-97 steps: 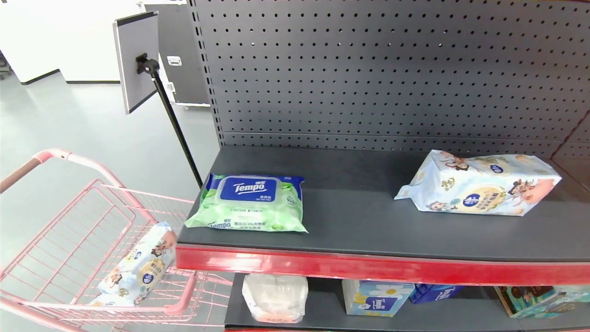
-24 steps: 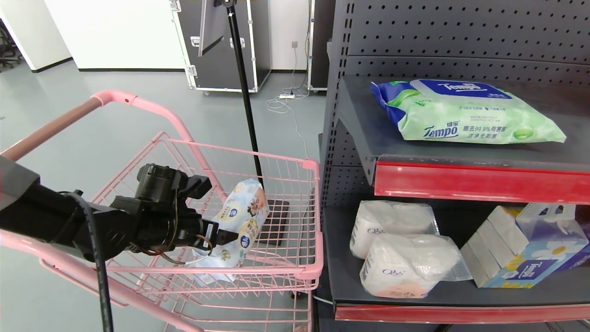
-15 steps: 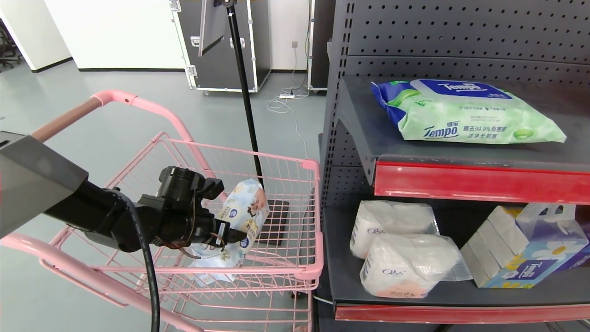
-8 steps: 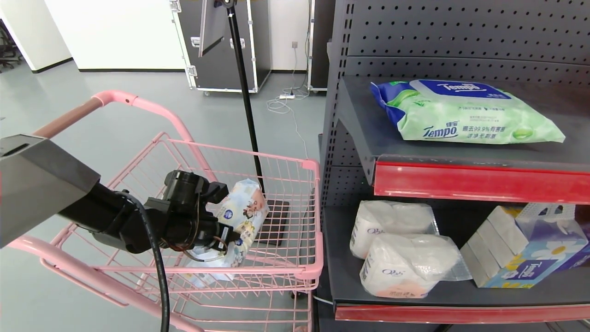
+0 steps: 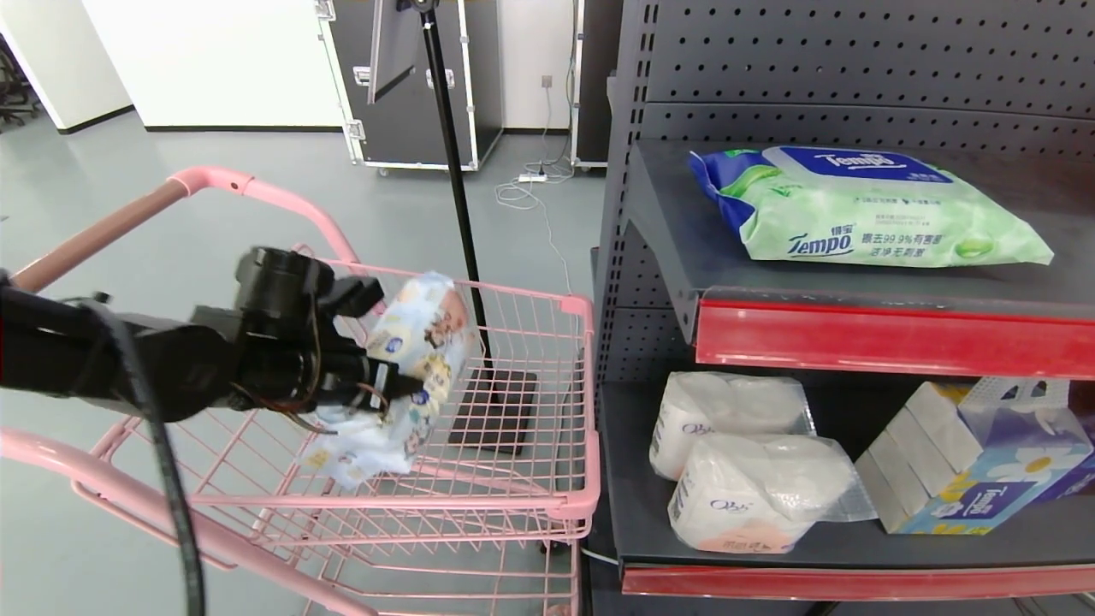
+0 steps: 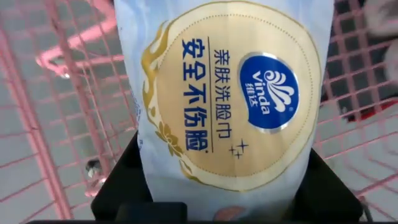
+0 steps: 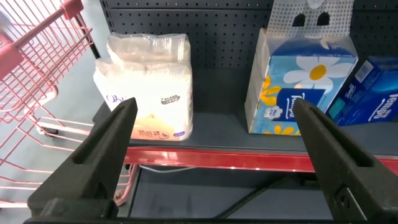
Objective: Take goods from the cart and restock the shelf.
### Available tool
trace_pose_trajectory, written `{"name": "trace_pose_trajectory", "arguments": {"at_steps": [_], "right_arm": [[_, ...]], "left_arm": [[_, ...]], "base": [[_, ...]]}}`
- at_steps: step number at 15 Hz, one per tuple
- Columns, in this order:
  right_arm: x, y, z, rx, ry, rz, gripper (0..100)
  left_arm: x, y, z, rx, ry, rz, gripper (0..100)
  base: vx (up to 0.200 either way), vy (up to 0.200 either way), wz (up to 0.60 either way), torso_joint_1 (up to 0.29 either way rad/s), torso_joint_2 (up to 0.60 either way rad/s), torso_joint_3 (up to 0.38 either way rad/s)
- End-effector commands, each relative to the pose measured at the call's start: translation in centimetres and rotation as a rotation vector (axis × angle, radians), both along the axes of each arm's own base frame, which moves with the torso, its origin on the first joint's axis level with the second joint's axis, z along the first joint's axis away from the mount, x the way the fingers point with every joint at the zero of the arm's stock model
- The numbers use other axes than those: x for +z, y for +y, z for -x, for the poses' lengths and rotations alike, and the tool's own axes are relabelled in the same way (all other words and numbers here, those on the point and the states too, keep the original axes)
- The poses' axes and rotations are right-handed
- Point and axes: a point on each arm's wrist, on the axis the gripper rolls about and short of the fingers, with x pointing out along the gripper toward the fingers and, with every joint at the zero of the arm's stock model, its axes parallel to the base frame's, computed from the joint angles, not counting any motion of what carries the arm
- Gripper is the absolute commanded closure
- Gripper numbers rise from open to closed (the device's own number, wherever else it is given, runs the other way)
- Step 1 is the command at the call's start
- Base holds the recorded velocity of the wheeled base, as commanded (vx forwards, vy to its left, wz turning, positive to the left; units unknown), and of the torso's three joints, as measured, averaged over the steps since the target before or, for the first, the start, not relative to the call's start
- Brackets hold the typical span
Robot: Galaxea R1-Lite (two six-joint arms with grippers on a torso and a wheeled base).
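Item 1: the tissue pack (image 5: 421,329), cartoon-printed. We are finding it tilted in the grip of the left end effector (image 5: 395,382), whose fingers are closing on its two long sides. The left wrist view is showing the round gold label between them. The pack's upper end is sitting level with the far rim of the pink cart (image 5: 582,411); its lower end is hanging inside the basket.

Item 2: the right end effector (image 7: 217,155). We are seeing its fingers spread wide, gripping nothing, and facing the lower shelf.

Item 3: the shelf (image 5: 855,342), red-edged, just beside the cart. We are counting one green wipes pack (image 5: 864,218) lying flat on the upper board. On the board below, two white wrapped packs (image 5: 736,462) are lying near a daisy-printed tissue box (image 5: 967,470).

Item 4: a black stand (image 5: 492,411) is standing beyond the cart. Its base plate is showing through the mesh.
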Motion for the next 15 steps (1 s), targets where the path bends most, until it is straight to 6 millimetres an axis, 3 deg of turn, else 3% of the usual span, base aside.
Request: {"name": "trace_pose_trajectory", "arguments": {"at_steps": [1,2,3,5,6,7,9,11,12,15], "right_arm": [[0.0,0.0,0.0,0.001,0.002,0.000,0],[0.0,0.0,0.0,0.001,0.002,0.002,0],[0.0,0.0,0.0,0.001,0.002,0.002,0],[0.0,0.0,0.0,0.001,0.000,0.002,0],[0.0,0.0,0.0,0.001,0.004,0.002,0],[0.0,0.0,0.0,0.001,0.000,0.003,0],[0.0,0.0,0.0,0.001,0.000,0.002,0],[0.0,0.0,0.0,0.004,0.000,0.006,0],[0.0,0.0,0.0,0.002,0.002,0.002,0],[0.0,0.0,0.0,0.001,0.002,0.006,0]], "left_arm": [[10.1,2.6,3.5,0.068,-0.279,0.097,100],[13.2,3.4,6.9,0.085,-0.370,0.136,100],[14.8,4.2,9.9,0.099,-0.414,0.146,100],[16.5,5.6,17.2,0.119,-0.472,0.151,100],[16.6,6.0,19.0,0.130,-0.486,0.149,100],[16.4,6.8,23.7,0.163,-0.510,0.146,100],[15.4,7.3,28.5,0.188,-0.535,0.142,100],[14.1,7.4,31.2,0.183,-0.561,0.148,100],[11.9,7.5,33.0,0.186,-0.576,0.148,100],[9.0,7.7,36.4,0.187,-0.611,0.151,100]], "base": [[0.000,0.000,0.00,0.000,0.00,0.000],[0.000,0.000,0.00,0.000,0.00,0.000],[0.000,0.000,0.00,0.000,0.00,0.000],[0.000,0.000,0.00,0.000,0.00,0.000],[0.000,0.000,0.00,0.000,0.00,0.000],[0.000,0.000,0.00,0.000,0.00,0.000],[0.000,0.000,0.00,0.000,0.00,0.000],[0.000,0.000,0.00,0.000,0.00,0.000],[0.000,0.000,0.00,0.051,-0.24,-0.168],[0.000,0.000,0.00,0.093,-0.41,-0.302]]}}
